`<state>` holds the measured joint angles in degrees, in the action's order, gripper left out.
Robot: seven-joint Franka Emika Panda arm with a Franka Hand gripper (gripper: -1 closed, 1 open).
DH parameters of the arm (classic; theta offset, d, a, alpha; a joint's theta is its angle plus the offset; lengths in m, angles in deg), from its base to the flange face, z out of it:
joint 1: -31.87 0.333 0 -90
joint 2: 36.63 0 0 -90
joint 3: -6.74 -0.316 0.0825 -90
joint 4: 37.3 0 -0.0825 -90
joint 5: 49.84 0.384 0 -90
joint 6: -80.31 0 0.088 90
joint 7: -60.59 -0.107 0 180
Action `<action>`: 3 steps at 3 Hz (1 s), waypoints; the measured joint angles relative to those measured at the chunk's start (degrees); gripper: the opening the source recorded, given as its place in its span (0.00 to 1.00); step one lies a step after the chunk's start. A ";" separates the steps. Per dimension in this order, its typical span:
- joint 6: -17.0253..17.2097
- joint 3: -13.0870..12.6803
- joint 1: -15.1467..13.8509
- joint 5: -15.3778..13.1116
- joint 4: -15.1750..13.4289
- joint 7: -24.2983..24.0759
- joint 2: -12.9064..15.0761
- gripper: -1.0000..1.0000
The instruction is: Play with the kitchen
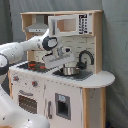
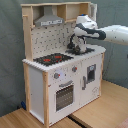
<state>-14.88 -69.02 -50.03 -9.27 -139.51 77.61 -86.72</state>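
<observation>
1. Standing at the middle of both exterior views is the kitchen (image 1: 75, 87) (image 2: 60, 75), a tall toy of white panels and light wood on a wooden floor (image 2: 107, 112), with grey cloth behind it.
2. Its black-red hob (image 2: 52, 59) sits on the counter next to the sink (image 1: 72, 71), and the black tap (image 1: 85, 57) curves up behind the basin.
3. A grey hood (image 2: 50, 20) hangs over the hob, with a patterned back (image 2: 52, 37) below it.
4. The oven door (image 2: 64, 95) is closed on the front, knobs above it.
5. The white arm (image 2: 112, 34) reaches in over the counter, and its gripper (image 1: 56, 60) (image 2: 77, 46) hangs low over the sink area, just beside the tap.
6. Whether the claw is apart or together, I cannot tell from where I stand.
</observation>
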 joint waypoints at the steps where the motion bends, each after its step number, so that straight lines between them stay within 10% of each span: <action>1: 1.67 2.63 4.02 -0.29 -0.69 -2.55 -0.57 0.00; 3: -0.70 0.07 4.30 0.50 9.46 -6.59 -0.67 0.00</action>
<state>-15.59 -68.95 -45.73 -8.77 -130.05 71.02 -87.40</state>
